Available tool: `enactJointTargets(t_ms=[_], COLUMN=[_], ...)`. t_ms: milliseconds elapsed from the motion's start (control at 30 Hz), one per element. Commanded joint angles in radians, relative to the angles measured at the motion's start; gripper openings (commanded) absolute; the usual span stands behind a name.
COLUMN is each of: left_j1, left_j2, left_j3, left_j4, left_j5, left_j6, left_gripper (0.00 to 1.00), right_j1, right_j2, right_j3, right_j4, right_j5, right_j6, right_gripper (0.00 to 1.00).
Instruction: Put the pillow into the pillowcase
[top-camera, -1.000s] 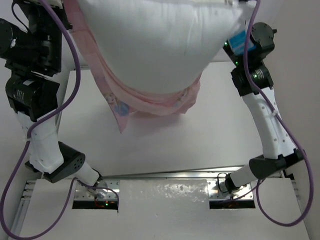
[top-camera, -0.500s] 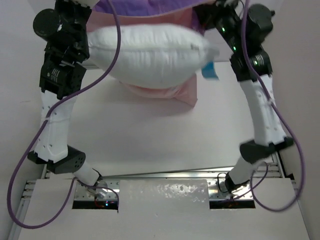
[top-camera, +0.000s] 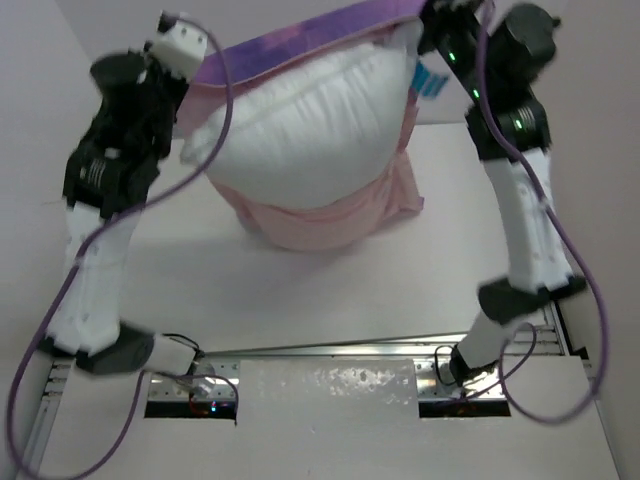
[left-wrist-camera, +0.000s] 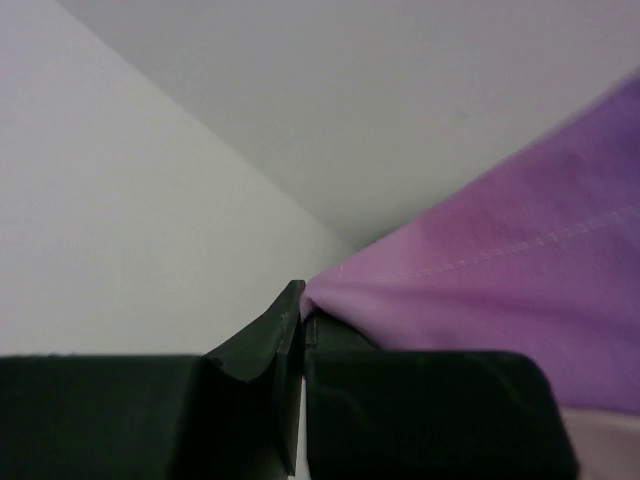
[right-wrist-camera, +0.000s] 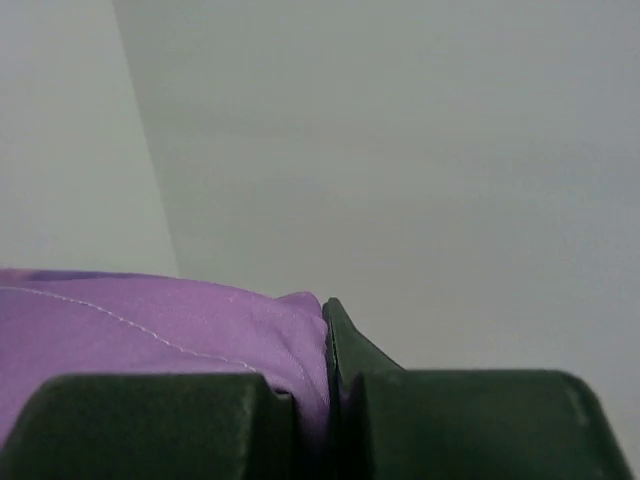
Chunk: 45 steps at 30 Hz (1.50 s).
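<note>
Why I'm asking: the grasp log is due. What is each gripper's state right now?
Left gripper: shut on the pillowcase.
Right gripper: shut on the pillowcase as well.

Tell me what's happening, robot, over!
Both jaws shut on pillowcase rim. Pillow sits partly inside, white top showing. Nothing blocking in view.
</note>
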Motion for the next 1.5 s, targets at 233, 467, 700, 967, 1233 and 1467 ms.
enactJointTargets(t_ms=[233, 467, 700, 967, 1233, 1467], left_j1=[0.263, 0.289, 0.349, 0.473, 0.447, 0.448], left_j2=[0.128, 0.235, 0.009, 0.41, -0.05, -0.057], left_j3=[0.541, 0.096, 0.237, 0.696, -0.053, -0.272], left_j4=[0.136, -0.13, 0.03, -0.415, 0.009, -0.047], left_j5=[0.028, 0.082, 0.165, 0.338, 0.24, 0.339], left_j6=[-0.123, -0.209, -0.174, -0.335, -0.217, -0.268], left_gripper=[0.0, 0.0, 0.0, 0.0, 0.0, 0.0], right_j1=[-0.053, -0.082, -0.084, -0.1, -0.107, -0.105], right_j2=[-0.359, 0.338, -0.269, 0.475, -0.067, -0.031], right_j3=[-0.57, 0.508, -0.501, 0.669, -0.553, -0.504], right_j4=[0.748, -0.361, 0.684, -0.2, 0.448, 0.436], right_j5=[0.107, 0.021, 0.099, -0.082, -0.021, -0.221], right_j6=[0.067, 0.007, 0.09, 0.169, 0.197, 0.372], right_gripper=[0.0, 0.0, 0.0, 0.0, 0.0, 0.0])
